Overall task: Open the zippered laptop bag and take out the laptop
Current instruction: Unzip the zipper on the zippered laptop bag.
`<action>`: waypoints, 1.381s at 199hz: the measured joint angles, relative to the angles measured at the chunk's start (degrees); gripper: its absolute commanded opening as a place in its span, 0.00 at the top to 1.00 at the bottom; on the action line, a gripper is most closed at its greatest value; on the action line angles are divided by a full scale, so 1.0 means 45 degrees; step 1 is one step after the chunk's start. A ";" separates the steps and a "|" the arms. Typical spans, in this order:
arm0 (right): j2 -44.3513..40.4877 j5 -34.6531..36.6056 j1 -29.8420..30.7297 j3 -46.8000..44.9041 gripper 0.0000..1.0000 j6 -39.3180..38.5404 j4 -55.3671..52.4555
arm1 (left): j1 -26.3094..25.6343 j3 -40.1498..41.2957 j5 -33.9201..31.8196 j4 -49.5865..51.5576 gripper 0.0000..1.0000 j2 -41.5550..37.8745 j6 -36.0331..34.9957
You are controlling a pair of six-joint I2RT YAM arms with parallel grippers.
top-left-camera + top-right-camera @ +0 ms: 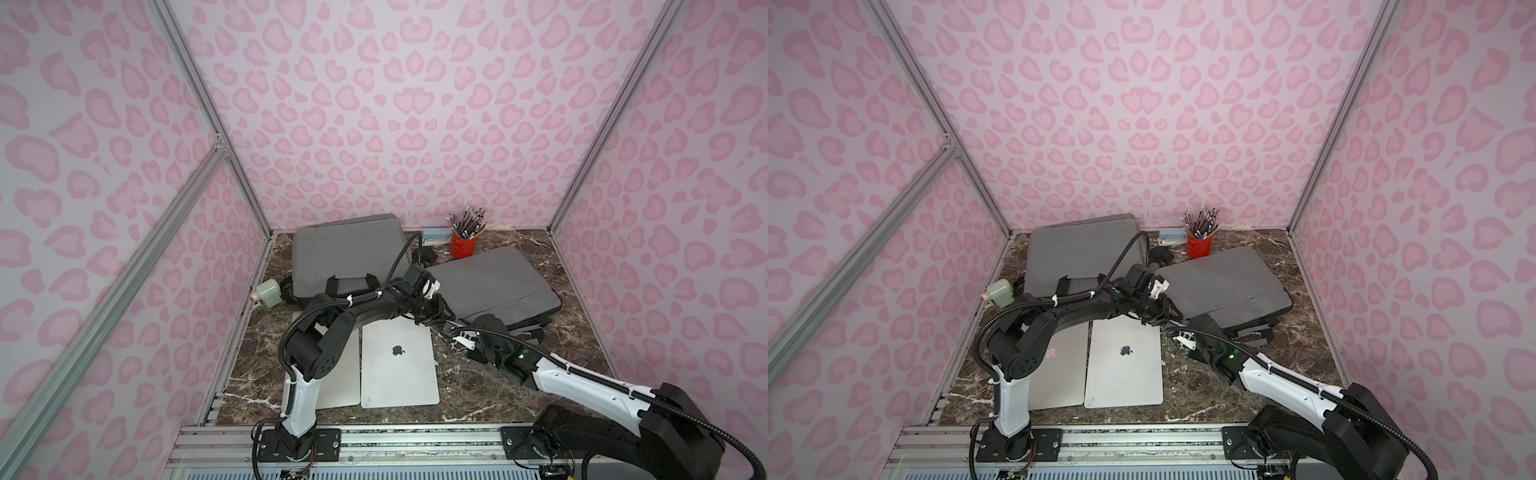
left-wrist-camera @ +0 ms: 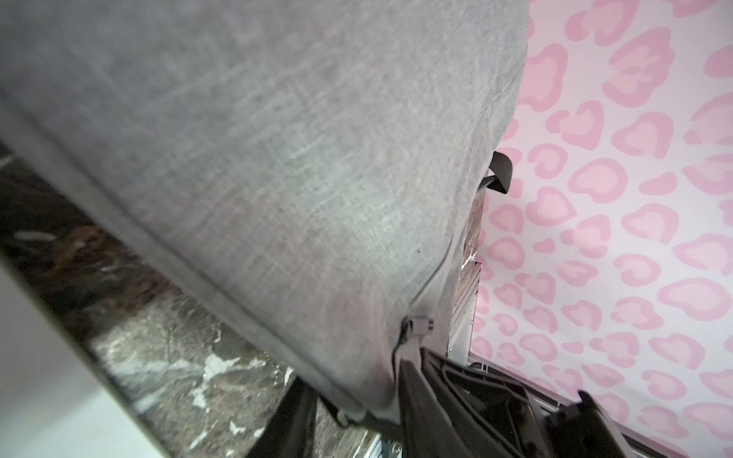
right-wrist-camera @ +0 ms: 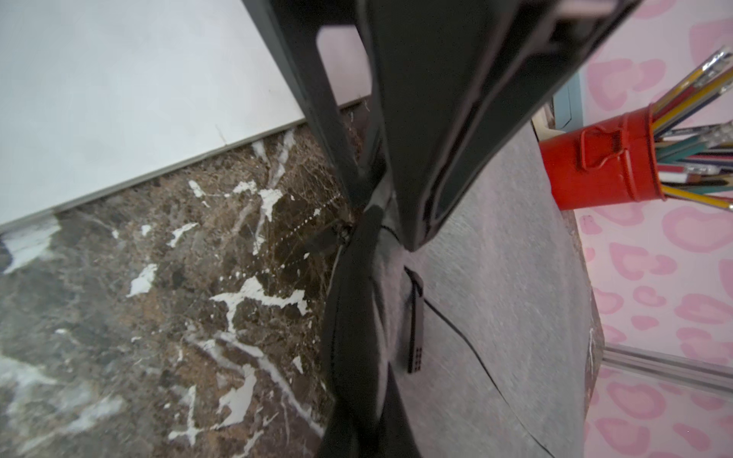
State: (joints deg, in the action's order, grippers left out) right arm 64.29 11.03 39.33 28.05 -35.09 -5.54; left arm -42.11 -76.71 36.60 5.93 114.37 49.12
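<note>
The grey zippered laptop bag (image 1: 494, 282) (image 1: 1225, 282) lies flat at the right of the marble table. Both grippers meet at its near-left corner. My left gripper (image 1: 440, 316) (image 2: 357, 416) stands open, its fingers straddling that corner of the bag (image 2: 277, 178), with table showing between one finger and the fabric. My right gripper (image 1: 451, 328) (image 3: 369, 396) is shut on the bag's corner edge. A dark zipper pull (image 3: 414, 321) (image 2: 420, 325) hangs free beside it. The laptop inside the bag is hidden.
Two silver laptops lie side by side in front: one with a dark logo (image 1: 399, 361), one partly under the left arm (image 1: 340, 374). A second grey bag (image 1: 345, 249), a red pencil cup (image 1: 463, 245), a small blue box (image 1: 436, 237) and a pale green gadget (image 1: 268, 293) stand behind.
</note>
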 measured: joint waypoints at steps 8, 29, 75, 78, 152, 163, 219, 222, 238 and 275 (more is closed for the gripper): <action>-0.0087 -0.0136 -0.0141 0.0049 1.00 0.0102 -0.0121 | 0.0000 0.0005 -0.0005 0.0053 0.51 -0.0223 -0.0262; -0.0175 -0.0525 -0.0418 0.0243 1.00 0.0311 -0.0214 | 0.0010 0.0107 -0.0049 0.0092 0.47 -0.0821 -0.1059; -0.0413 -0.1185 -0.0806 0.0481 1.00 0.0641 -0.0627 | 0.0010 0.1690 -0.0515 0.0053 0.48 -0.2098 -0.3220; -0.0437 -0.1239 -0.0835 0.0481 1.00 0.0665 -0.0651 | 0.0010 0.1860 -0.0529 0.0015 0.48 -0.2176 -0.3356; -0.0578 -0.2225 -0.1355 0.1030 1.00 0.1030 -0.1224 | -0.0325 0.4838 -0.0675 -0.3711 0.57 -0.2851 -0.7087; -0.0573 -0.2351 -0.1413 0.1098 1.00 0.1059 -0.1263 | -0.0466 0.4852 -0.0559 -0.4362 0.57 -0.2647 -0.7626; -0.0578 -0.2793 -0.1637 0.1316 1.00 0.1282 -0.1715 | -0.0476 0.4847 -0.0325 -0.6878 0.58 -0.1404 -0.8956; -0.0578 -0.2812 -0.1656 0.1336 1.00 0.1297 -0.1715 | -0.0476 0.4838 -0.0325 -0.6970 0.58 -0.1350 -0.8995; -0.0593 -0.2851 -0.1671 0.1409 1.00 0.1336 -0.1768 | -0.0432 0.4818 -0.0146 -0.7354 0.58 -0.1083 -0.9170; -0.0724 -0.3070 -0.1807 0.1413 1.00 0.1443 -0.1792 | -0.0306 0.4571 0.0262 -0.8082 0.59 -0.0690 -0.9287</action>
State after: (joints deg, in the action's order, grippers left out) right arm 61.04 -2.79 31.20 34.41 -28.60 -13.61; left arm -43.48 -56.14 37.78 -30.44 111.26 7.33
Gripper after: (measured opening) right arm 0.065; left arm 0.412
